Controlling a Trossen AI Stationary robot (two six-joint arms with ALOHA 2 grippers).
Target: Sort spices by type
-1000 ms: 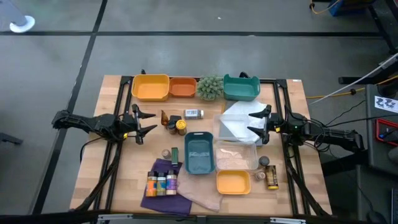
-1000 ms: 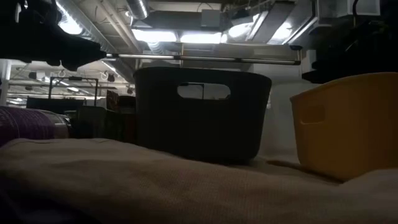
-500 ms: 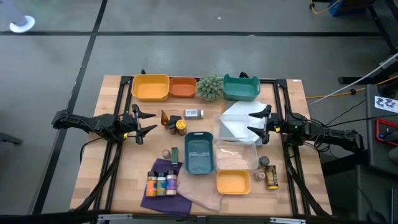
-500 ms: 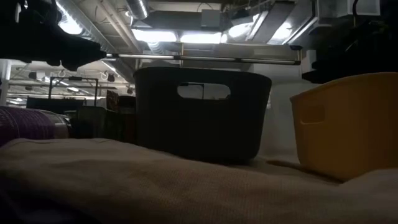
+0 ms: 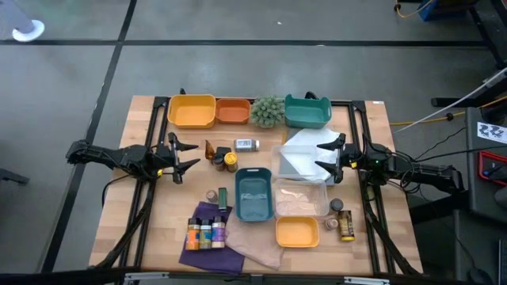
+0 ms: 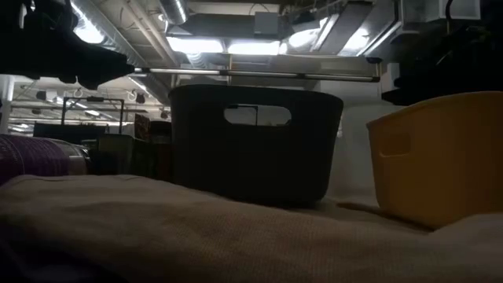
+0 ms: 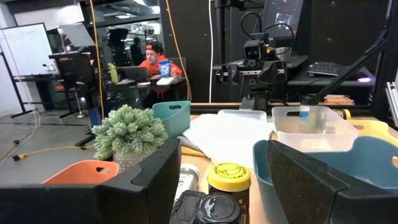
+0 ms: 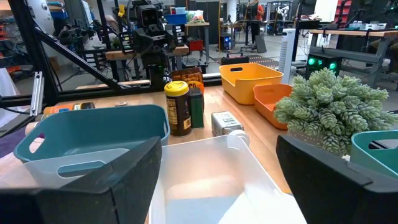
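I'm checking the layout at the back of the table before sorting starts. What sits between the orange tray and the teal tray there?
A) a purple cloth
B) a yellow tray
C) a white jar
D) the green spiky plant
D: in the high view the green spiky plant stands between the orange tray and the teal tray.

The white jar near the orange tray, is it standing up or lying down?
Lying down: the white jar rests lengthwise on the table, unlike the upright yellow-lidded jar.
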